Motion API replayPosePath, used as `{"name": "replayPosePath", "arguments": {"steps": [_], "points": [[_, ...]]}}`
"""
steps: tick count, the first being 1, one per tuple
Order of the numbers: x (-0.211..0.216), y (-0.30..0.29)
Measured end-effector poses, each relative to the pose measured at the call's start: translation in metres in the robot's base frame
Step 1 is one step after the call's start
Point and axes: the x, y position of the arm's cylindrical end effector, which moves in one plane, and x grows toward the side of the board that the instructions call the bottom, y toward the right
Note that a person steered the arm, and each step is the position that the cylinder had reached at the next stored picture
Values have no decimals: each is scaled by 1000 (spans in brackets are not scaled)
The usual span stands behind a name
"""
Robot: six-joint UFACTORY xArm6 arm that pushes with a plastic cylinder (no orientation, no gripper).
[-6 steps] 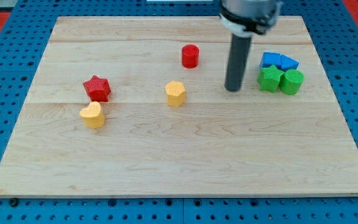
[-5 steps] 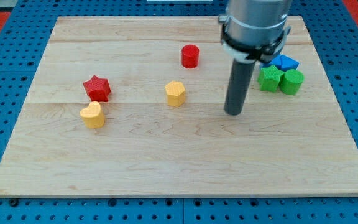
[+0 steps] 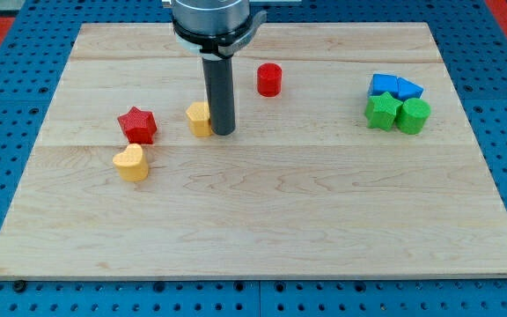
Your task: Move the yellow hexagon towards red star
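Part of the yellow hexagon [image 3: 199, 119] is hidden behind the dark rod, whose upper mount is cut off at the view's top. No pincer is fitted, so no grip state can be told — my tip [image 3: 224, 132] is pressed against the hexagon's right side. The hexagon is found near the red star [image 3: 137, 125], to its right, the two apart. A yellow heart [image 3: 131, 163] is set just below the star. A red cylinder [image 3: 269, 79] stands up-right of the rod. Two blue blocks [image 3: 395, 86] and two green blocks [image 3: 398, 114] are clustered at the view's right — shapes hard to make out.
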Motion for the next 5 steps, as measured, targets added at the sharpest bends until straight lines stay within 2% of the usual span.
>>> {"name": "replayPosePath", "arguments": {"steps": [1, 3, 5], "points": [[-15, -2], [-5, -19], [-14, -48]]}}
